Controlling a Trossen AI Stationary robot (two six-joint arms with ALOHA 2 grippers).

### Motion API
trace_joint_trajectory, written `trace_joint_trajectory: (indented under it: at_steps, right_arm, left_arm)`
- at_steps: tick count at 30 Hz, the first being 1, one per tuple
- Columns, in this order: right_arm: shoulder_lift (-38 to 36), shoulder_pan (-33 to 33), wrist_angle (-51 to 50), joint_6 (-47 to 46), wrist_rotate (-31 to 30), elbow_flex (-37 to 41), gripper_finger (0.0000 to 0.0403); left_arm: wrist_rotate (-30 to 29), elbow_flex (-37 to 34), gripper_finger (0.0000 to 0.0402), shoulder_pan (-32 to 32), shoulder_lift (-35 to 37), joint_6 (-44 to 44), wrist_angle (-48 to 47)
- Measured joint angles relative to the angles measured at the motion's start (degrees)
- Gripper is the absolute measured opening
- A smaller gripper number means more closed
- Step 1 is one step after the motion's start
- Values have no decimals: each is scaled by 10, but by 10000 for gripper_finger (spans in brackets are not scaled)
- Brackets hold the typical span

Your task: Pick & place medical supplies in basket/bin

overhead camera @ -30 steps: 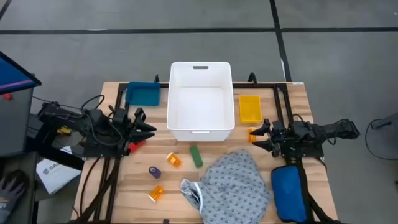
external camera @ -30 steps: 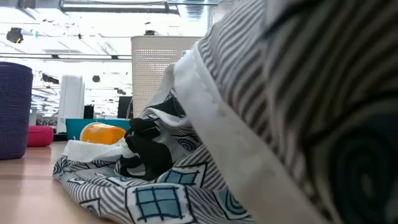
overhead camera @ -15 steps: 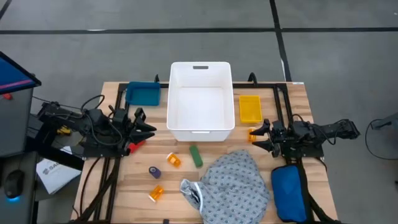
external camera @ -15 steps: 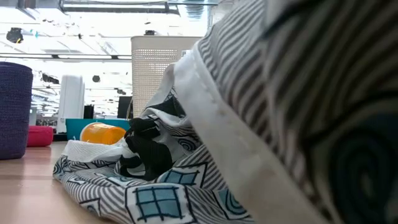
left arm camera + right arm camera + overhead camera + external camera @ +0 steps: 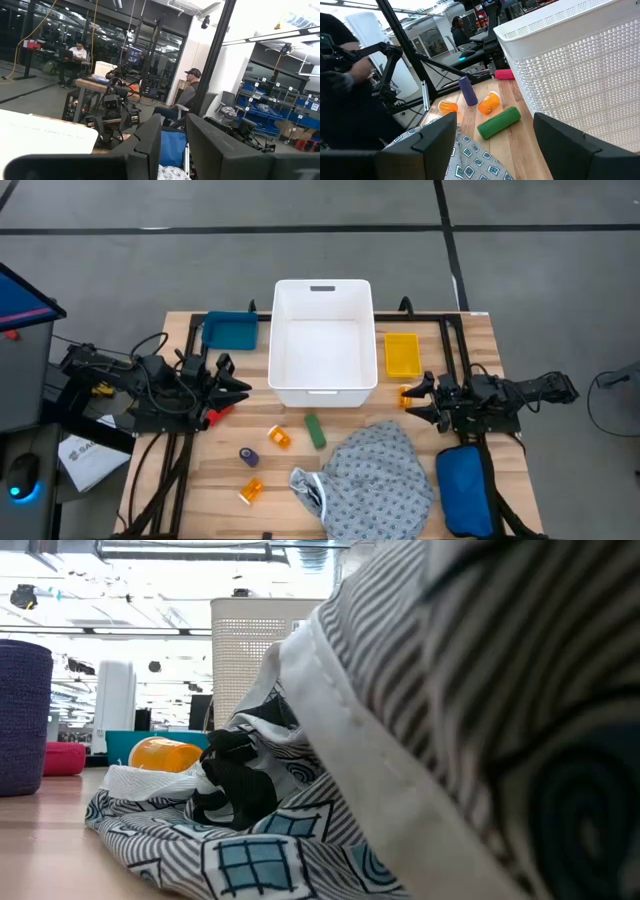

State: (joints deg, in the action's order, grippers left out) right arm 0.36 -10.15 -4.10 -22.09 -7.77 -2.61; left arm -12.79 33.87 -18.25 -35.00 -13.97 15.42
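— Starting at the front edge: what's nearest?
— Grey patterned gown (image 5: 380, 475), heaped on the table (image 5: 480, 340) front and centre-right. Blue pouch (image 5: 465, 490) just beside it on the right. Front orange bottle (image 5: 251, 491) lies left of the gown, apart from it.
— Next row back?
— Purple piece (image 5: 248, 456), then second orange bottle (image 5: 279, 438) on its side, and green piece (image 5: 316, 431) just beside that, near the gown's upper edge. All loose on the wood, none touching.
— Red one?
— Red piece (image 5: 218, 416) sits just under the left gripper (image 5: 240, 386). Contact, can't tell.
— Fingers?
— Left gripper hovers at the table's left side, fingers (image 5: 150, 145) parted only narrowly, nothing between them. Right gripper (image 5: 415, 401) is at the right side, above the pouch, jaws spread wide, holding nothing. Third orange bottle (image 5: 406, 392) lies just by its fingertips, not gripped.
— And behind?
— White bin (image 5: 322, 392) at mid-table toward the back, nothing seen inside. Yellow tray (image 5: 402, 355) just right of it, teal tray (image 5: 229, 332) to its left at the far corner.
— Beyond the table?
— Left wrist view shows a seated person (image 5: 186, 97) in a cap, and another person (image 5: 76, 52) at a desk farther off.
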Motion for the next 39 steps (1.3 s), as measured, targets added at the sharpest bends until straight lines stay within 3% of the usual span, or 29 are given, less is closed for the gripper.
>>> trace_joint_trajectory:
  at_steps: [39]
  right_arm:
    - [0, 0, 0, 0, 0, 0, 260]
  left_arm:
    - [-16, 0, 85, 0, -23, 47, 0]
